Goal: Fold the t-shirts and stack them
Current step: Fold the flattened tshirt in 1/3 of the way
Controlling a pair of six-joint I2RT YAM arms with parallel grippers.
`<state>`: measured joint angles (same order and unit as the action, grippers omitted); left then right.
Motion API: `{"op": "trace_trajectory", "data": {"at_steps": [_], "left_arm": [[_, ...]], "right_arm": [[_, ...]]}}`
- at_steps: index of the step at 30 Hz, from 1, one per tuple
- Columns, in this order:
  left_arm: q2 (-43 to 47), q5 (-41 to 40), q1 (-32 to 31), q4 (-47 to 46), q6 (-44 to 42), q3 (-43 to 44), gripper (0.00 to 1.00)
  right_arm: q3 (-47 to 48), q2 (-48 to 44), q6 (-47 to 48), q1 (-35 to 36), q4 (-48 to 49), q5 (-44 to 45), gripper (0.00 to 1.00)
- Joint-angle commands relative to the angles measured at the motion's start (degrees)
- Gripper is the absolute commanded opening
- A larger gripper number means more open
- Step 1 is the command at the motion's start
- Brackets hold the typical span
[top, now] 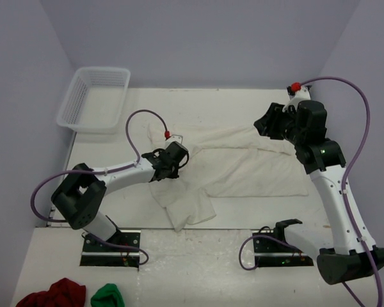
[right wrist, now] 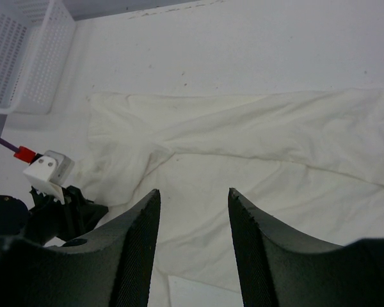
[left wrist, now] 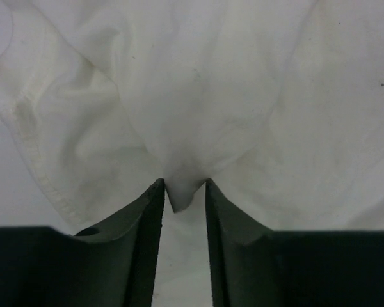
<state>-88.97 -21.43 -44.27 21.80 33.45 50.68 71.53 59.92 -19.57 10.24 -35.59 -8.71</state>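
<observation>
Lower left of the overhead view, nearest us: a dark red cloth bundle (top: 53,294) and a small green bundle (top: 109,296) sit on the table (top: 198,268). Moving up, the off-white t-shirt (top: 243,167) sprawls rumpled across the middle of the frame, one end trailing toward bottom centre. The left gripper (left wrist: 182,187) is down on the shirt's left part, jaws pinched on a small peak of fabric. Farther up on the right, the right gripper (right wrist: 193,192) hovers above the shirt, jaws apart, nothing between them. Far upper left, a white mesh basket (top: 96,99).
</observation>
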Motion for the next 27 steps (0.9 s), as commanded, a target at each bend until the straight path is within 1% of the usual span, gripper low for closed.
{"op": "trace_trajectory", "data": {"at_steps": [1,3,4,9,14,17,20,21,24,27], "left_arm": [[-0.8,-2.1,0.0,-0.1,-0.6,3.1,0.28],[-1.6,-3.0,0.0,-0.9,-1.3,4.0,0.11],[-2.1,-3.3,0.0,-1.1,-1.5,4.6,0.00],[-5.2,-5.6,0.1,-0.6,-3.0,11.0,0.00],[-2.6,-9.8,0.3,0.2,-4.0,16.3,0.00],[-0.1,-10.3,2.2,0.6,-5.1,18.4,0.00],[0.6,-9.6,6.0,1.3,-6.5,21.7,0.00],[0.6,-9.1,8.7,1.6,-6.9,22.2,0.00],[-0.8,-6.8,13.7,1.4,-7.7,23.3,0.00],[-3.5,-6.3,16.0,0.9,-8.5,24.6,0.00]], "right_arm": [[-0.8,-1.0,0.2,0.1,2.3,-1.0,0.48],[-0.8,-0.8,0.1,0.1,2.3,-1.3,0.48],[-0.9,-0.7,0.2,0.1,2.5,-1.4,0.48],[-1.8,0.0,-0.1,0.1,2.9,-3.2,0.48],[-2.0,0.7,0.1,0.2,2.8,-3.1,0.49],[-2.2,1.2,0.1,0.1,3.2,-3.2,0.49],[-1.8,1.7,-0.1,0.1,3.2,-3.7,0.49],[-1.7,1.9,-0.1,0.1,3.3,-3.9,0.49],[-1.7,2.0,-0.2,0.1,3.4,-4.1,0.49],[-1.8,2.2,-0.1,0.1,3.3,-4.1,0.49]]}}
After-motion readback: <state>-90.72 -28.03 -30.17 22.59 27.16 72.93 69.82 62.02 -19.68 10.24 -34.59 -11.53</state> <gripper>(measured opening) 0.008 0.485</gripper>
